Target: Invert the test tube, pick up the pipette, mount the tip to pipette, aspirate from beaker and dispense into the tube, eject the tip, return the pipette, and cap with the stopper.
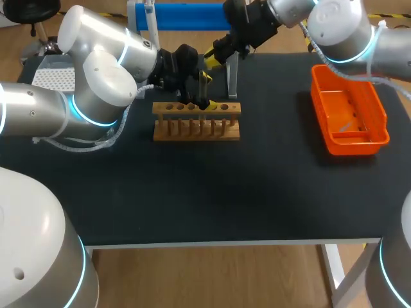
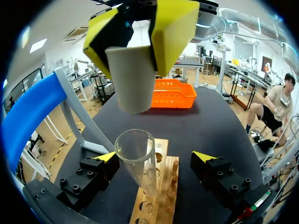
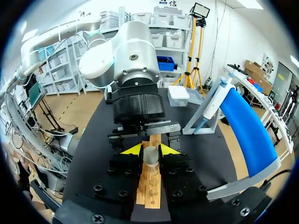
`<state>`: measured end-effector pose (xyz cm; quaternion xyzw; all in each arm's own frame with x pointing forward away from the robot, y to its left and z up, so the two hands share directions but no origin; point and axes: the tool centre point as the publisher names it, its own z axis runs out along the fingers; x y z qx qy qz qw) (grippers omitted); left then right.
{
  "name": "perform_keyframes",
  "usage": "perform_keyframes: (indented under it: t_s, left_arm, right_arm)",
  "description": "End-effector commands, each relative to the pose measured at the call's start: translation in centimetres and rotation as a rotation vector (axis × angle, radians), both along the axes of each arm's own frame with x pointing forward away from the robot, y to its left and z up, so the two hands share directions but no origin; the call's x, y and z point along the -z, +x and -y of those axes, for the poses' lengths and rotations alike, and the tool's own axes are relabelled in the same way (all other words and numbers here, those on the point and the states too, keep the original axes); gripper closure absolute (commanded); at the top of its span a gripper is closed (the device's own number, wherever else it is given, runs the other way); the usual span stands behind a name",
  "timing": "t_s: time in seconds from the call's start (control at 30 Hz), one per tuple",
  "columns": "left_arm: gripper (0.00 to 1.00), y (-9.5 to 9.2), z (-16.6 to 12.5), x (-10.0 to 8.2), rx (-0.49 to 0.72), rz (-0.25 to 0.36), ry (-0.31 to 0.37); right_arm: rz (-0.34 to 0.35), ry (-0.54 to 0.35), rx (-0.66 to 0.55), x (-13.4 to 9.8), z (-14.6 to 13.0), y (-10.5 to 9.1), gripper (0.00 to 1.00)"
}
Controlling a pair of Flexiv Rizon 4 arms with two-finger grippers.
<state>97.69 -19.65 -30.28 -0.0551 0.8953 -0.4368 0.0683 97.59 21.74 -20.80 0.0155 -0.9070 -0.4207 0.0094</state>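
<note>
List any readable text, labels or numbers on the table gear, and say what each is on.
None readable.
test tube: clear glass, no graduations or label visible.
stopper, held in the right hand: plain.
wooden rack: no print.
orange basket: no print.
pipette: any marking too small to read.

Bright overhead light; soft shadows; glare on left arm (image 1: 96,32).
</note>
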Motion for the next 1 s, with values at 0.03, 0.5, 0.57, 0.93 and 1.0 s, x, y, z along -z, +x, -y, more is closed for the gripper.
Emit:
perform_keyframes:
  t_s: [0.03, 0.5, 0.57, 0.93, 1.0]
  left_arm:
    - [0.0, 0.1, 0.1, 0.0, 0.002, -0.003, 0.003]
    - [0.0, 0.1, 0.1, 0.0, 0.002, -0.003, 0.003]
    - [0.0, 0.1, 0.1, 0.0, 0.002, -0.003, 0.003]
    - [0.0, 0.1, 0.1, 0.0, 0.002, -0.003, 0.003]
    - [0.0, 0.1, 0.1, 0.0, 0.002, -0.003, 0.003]
  right_arm:
    - [-0.007, -0.007, -0.007, 0.2, -0.4, 0.2, 1.0]
    - [-0.022, -0.014, -0.016, 1.0, -0.9, 0.1, 1.0]
    - [-0.023, -0.016, -0.017, 1.2, -0.9, 0.1, 1.0]
    - [-0.026, -0.035, -0.019, 2.0, -1.1, 0.1, 1.0]
    - [-0.028, -0.038, -0.019, 2.1, -1.1, 0.1, 1.0]
